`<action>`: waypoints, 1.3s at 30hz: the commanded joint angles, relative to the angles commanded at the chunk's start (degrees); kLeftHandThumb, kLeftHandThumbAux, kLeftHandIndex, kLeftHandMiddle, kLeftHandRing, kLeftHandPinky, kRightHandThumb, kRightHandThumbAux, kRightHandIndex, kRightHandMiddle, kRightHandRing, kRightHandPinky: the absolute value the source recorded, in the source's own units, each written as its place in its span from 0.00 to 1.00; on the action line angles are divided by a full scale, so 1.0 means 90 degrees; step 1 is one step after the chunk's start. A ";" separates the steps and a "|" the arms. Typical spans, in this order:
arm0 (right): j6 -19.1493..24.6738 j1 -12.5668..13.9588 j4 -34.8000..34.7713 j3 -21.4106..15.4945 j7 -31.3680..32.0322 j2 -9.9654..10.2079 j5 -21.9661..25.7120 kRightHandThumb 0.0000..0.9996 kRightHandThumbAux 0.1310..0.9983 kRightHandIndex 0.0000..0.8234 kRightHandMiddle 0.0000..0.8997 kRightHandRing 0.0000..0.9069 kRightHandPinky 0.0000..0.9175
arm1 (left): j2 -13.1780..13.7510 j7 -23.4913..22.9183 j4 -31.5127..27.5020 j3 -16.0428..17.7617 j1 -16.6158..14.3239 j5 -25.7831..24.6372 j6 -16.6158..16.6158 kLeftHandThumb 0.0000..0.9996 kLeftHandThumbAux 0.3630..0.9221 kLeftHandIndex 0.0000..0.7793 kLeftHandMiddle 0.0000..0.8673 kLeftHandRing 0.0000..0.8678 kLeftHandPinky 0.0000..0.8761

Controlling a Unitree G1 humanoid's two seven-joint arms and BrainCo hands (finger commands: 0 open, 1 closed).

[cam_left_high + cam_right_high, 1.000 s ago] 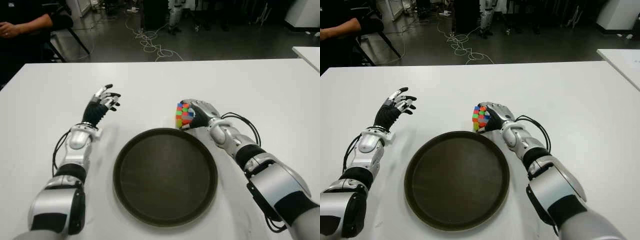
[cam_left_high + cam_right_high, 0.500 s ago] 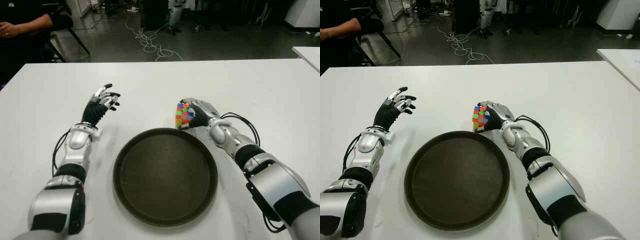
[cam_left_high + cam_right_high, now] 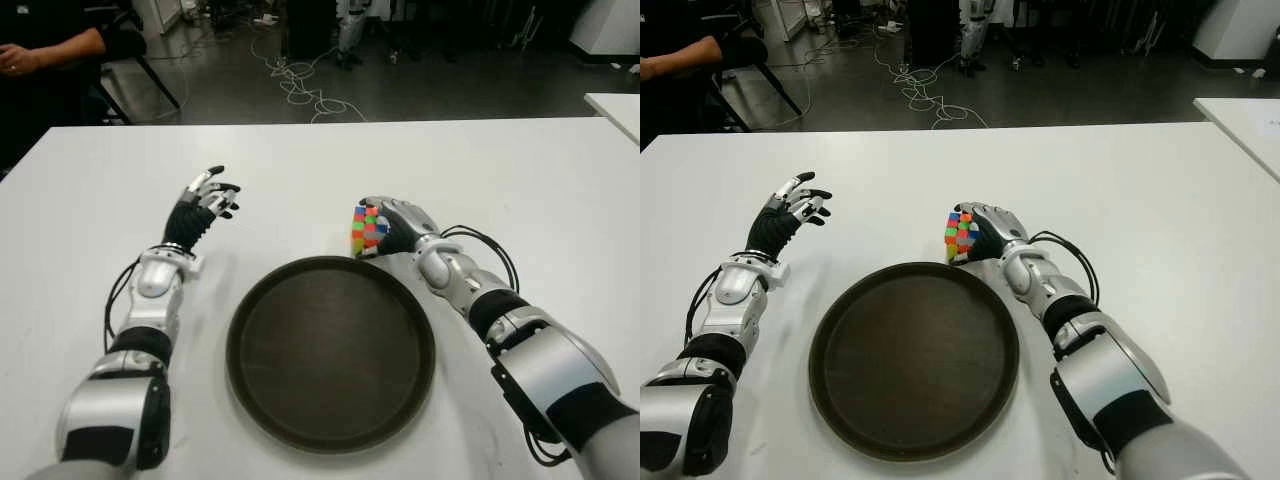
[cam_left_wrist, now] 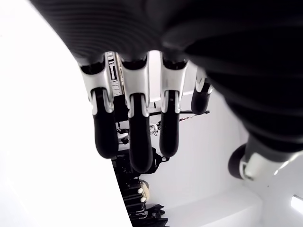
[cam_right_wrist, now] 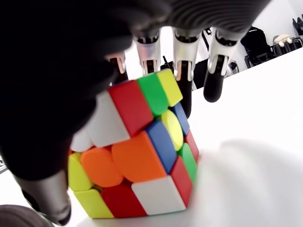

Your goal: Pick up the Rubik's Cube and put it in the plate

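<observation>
Your right hand (image 3: 400, 226) was wrapped around the cube (image 3: 366, 231): fingers (image 5: 182, 71) curled over its far side, thumb on the near side, per the right wrist view. Cube sat just beyond the plate's (image 3: 330, 352) far rim, right of its centre; couldn't tell whether it was resting on the worktop (image 3: 520, 170) or just off it. It was outside the plate, not in it.

Plate sat near the worktop's front edge, roughly centred between the two arms, nothing in it.

Your left hand (image 3: 203, 203) was out toward the left side of the worktop, well apart from the plate, fingers (image 4: 135, 142) loosely extended and gripping nothing. It was raised clear of the surface.

A person's arm (image 3: 45, 48) showed past the far left corner, and cables (image 3: 300, 85) lay on the floor beyond the far edge.
</observation>
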 joint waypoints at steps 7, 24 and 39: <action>0.0135 0.0001 0.0006 0.0028 -0.0300 0.0018 -0.0053 0.00 0.81 0.28 0.31 0.32 0.32 | 0.0011 0.0035 -0.0029 -0.0027 0.0001 0.0024 0.0063 0.08 0.29 0.16 0.38 0.47 0.47; 0.0065 0.0059 -0.0028 -0.0173 -0.0874 0.0064 0.0136 0.70 0.70 0.49 0.34 0.36 0.40 | 0.0025 0.0008 -0.0027 -0.0042 0.0008 0.0035 0.0034 0.09 0.31 0.17 0.38 0.48 0.49; -0.0001 0.0080 -0.0045 -0.0434 -0.0734 0.0127 0.0421 0.70 0.70 0.49 0.34 0.36 0.41 | 0.0018 0.0062 -0.0057 -0.0047 0.0021 0.0049 0.0039 0.09 0.36 0.17 0.39 0.48 0.49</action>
